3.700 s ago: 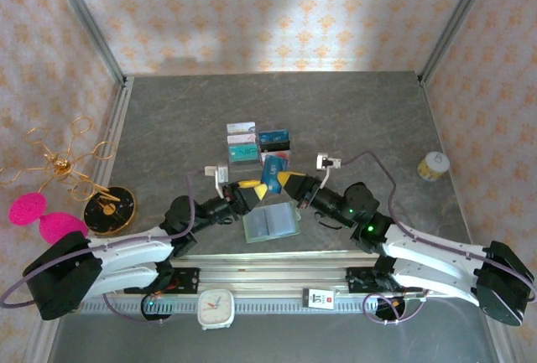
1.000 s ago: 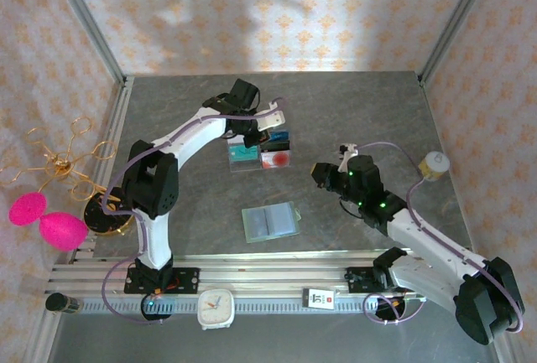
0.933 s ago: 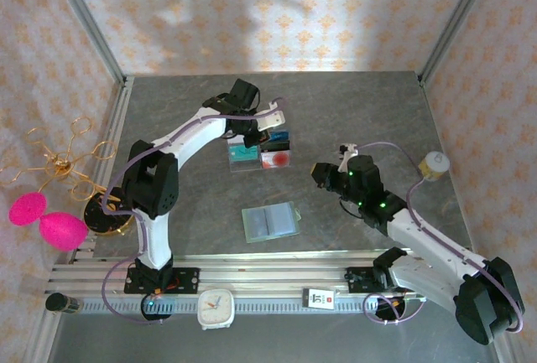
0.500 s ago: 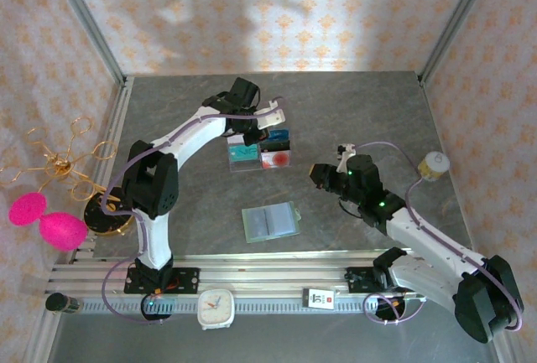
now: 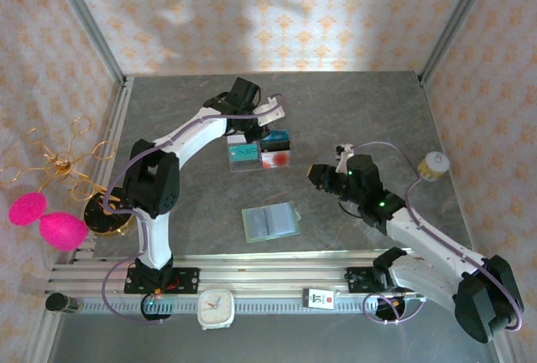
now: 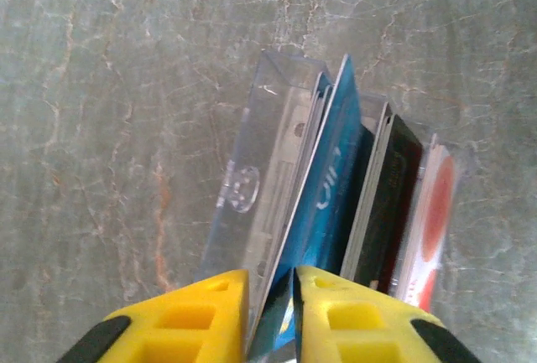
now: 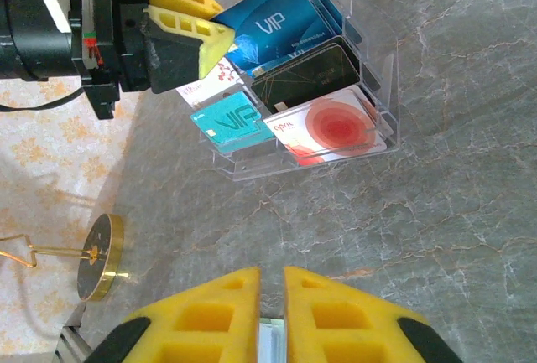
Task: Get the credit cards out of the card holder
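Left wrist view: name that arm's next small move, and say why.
Probably open the left tool fully and back it straight off. The blue credit card already stands in a slot of the clear rack beside other cards, with the tool's fingers flanking its near edge.

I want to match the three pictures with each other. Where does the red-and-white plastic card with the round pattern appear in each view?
Top external: the red-and-white card is just above the picture's centre, in the lower right corner of the clear plastic card rack.
Left wrist: right of centre, the rightmost card in the rack, seen almost edge-on.
Right wrist: right of centre, upper half, with its face showing.
Shared landmark: the clear rack.
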You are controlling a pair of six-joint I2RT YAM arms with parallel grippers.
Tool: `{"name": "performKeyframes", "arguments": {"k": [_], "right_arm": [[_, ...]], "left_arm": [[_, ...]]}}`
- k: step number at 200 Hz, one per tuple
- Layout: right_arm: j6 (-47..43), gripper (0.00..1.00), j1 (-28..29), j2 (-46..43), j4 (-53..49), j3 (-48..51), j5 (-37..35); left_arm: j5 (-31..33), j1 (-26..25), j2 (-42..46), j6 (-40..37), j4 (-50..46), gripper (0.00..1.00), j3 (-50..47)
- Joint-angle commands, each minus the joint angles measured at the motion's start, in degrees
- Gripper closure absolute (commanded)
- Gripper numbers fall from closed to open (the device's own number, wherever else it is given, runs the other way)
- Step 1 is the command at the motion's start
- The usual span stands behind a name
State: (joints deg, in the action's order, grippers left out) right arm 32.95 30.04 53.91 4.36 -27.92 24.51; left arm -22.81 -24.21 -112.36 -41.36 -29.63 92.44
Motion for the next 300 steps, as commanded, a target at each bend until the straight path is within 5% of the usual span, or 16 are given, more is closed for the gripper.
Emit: {"name": "performKeyframes", "arguments": {"k": [1,33,65,89,130,165,220,272,300], "right_arm": [[0.0,0.81,-0.3,-0.4,1.3,-0.4,0.5],[-0.3,0.71,-0.3,0.0,1.0,-0.4,0.7],[-3.4,0.62,0.9,3.5,0.6,-1.1,3.0],[-5.4,0.59,5.7,6.2,-0.1,-2.0,-0.7],[-8.4,0.57,19.4,13.4,-2.0,-5.4,-11.9],[-9.8,0.57,30.0,23.3,-3.1,-9.1,-21.2],[-10.9,0.57,39.8,37.1,-6.0,-17.3,-30.3],[-9.0,0.58,42.9,45.3,-12.2,-21.9,-36.2],[-7.0,0.75,43.3,47.3,-13.6,-22.2,-36.6]], "left_arm": [[1.4,0.7,2.7,3.2,3.6,0.70,-1.5],[1.5,0.7,5.5,5.9,4.7,0.64,-1.3],[-5.2,1.4,11.6,14.2,10.3,0.65,-3.3],[-10.7,1.2,19.6,27.7,23.0,0.63,-11.8],[-7.5,0.9,34.4,59.7,51.3,0.62,-37.9],[-3.0,0.4,44.7,76.9,64.3,0.62,-58.5],[3.5,-1.9,57.8,83.5,62.8,0.61,-73.5],[3.3,-2.7,60.2,84.0,60.8,0.62,-77.1],[3.6,-3.6,61.4,83.6,59.6,0.63,-78.4]]}}
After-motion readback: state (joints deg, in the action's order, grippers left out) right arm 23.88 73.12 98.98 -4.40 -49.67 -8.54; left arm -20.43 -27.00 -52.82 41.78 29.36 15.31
